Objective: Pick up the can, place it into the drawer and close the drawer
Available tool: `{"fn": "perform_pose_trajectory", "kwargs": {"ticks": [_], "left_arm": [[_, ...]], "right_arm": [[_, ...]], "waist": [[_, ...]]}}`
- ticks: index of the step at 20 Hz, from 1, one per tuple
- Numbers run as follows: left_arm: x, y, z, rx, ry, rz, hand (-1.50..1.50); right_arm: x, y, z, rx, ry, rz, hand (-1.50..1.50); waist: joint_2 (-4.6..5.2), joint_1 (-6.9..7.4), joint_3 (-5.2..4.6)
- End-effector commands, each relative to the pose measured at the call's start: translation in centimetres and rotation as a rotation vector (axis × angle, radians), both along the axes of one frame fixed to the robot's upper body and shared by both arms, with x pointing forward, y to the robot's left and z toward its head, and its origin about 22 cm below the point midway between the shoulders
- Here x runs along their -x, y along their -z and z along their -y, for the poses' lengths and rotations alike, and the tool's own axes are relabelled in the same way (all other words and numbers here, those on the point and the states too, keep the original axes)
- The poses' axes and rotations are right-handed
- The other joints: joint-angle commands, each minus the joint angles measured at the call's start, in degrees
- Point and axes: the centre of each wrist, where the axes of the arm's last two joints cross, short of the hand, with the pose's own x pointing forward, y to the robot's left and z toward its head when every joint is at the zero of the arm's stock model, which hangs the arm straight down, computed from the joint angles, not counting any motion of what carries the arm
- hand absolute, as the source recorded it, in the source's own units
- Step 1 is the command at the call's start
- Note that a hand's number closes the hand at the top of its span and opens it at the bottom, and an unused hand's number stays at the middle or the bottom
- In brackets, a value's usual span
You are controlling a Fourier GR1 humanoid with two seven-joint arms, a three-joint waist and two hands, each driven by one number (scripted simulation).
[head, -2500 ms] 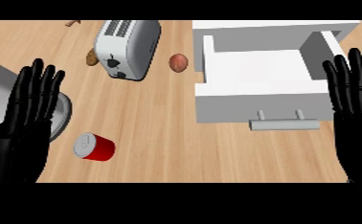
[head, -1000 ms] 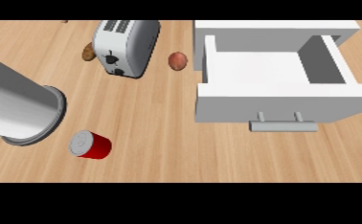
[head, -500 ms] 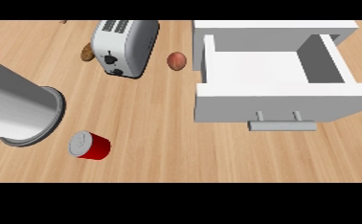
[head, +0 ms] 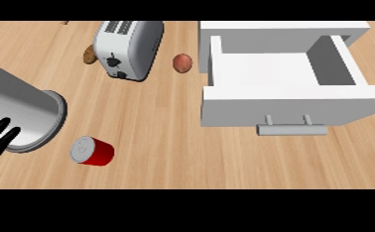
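Note:
The can (head: pixel 92 150), red with a grey lid, stands upright on the wooden counter at the lower left. The white drawer (head: pixel 277 106) is pulled open at the right, its inside bare, with a grey handle (head: pixel 291 127) on its front. Only the black fingertips of my left hand (head: pixel 6 133) show at the left edge, straight and spread, left of the can and apart from it. They hold nothing. My right hand does not show.
A silver toaster (head: pixel 128 47) lies at the top left, with a brown lump (head: pixel 89 55) at its left and a reddish-brown one (head: pixel 182 62) between it and the drawer. A large grey metal cylinder (head: pixel 28 113) sits at the left edge, just above the can.
Both hands stood raised at the side edges 2.5 s ago, then left the view. Fingertips of my left hand now show again at the left edge. The can and the drawer have not moved.

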Motion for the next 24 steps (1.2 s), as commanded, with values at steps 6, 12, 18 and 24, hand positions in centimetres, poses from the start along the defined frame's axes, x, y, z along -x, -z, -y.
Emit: {"fn": "perform_pose_trajectory", "kwargs": {"ticks": [6,12,18,24], "left_arm": [[-2.2,4.6,2.2,-0.024,-0.008,-0.049,-1.5],[-4.0,6.9,4.2,-0.071,-0.029,-0.049,-1.5],[-3.9,11.0,1.8,-0.075,-0.068,-0.086,-1.5],[-3.2,13.7,-0.3,-0.075,-0.12,-0.082,-1.5]], "right_arm": [[0.7,-0.1,1.8,0.012,0.01,0.0,-1.5],[1.7,-0.6,0.5,-0.012,0.005,0.0,-1.5],[2.3,0.6,1.6,-0.002,-0.005,-0.016,-1.5],[3.1,-0.9,2.9,0.006,-0.002,0.001,-1.5]], "waist": [[0.02,0.17,-0.02],[0.02,0.06,-0.02],[0.02,0.13,-0.02],[-0.01,0.09,-0.03]]}}
